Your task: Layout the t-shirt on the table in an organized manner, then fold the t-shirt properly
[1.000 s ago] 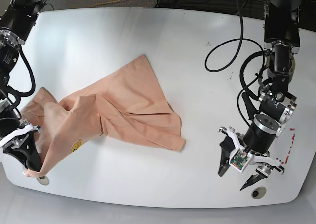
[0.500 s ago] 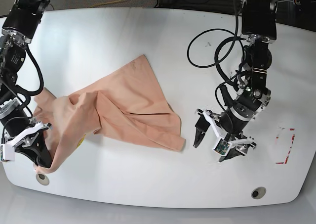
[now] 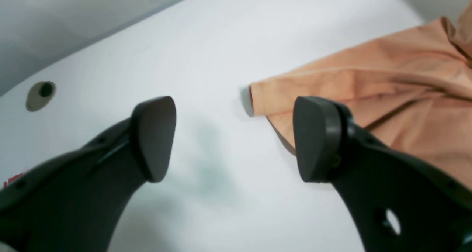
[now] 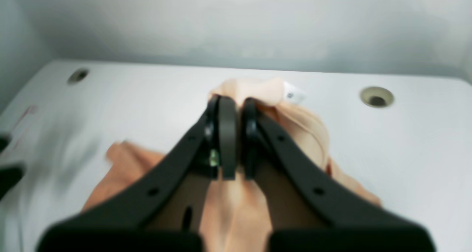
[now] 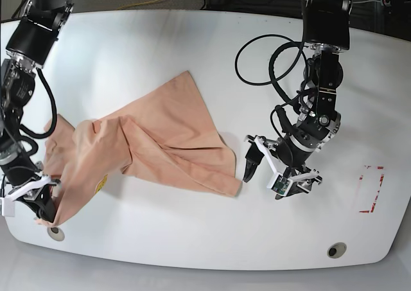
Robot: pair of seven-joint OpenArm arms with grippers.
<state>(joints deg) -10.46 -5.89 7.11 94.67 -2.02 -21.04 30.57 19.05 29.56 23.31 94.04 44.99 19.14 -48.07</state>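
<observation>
Honestly no readable text anywhere. Closest things: a small yellow print on the t-shirt (image 5: 160,143) near its left end, too tiny to make out, a blurry white tag at its collar, and a red rectangle outline mark (image 5: 370,189) on the table (image 5: 192,47), right side.

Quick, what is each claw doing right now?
Left claw: open, holding nothing, next to the t-shirt corner.
Right claw: closed, pinching the t-shirt.
</observation>
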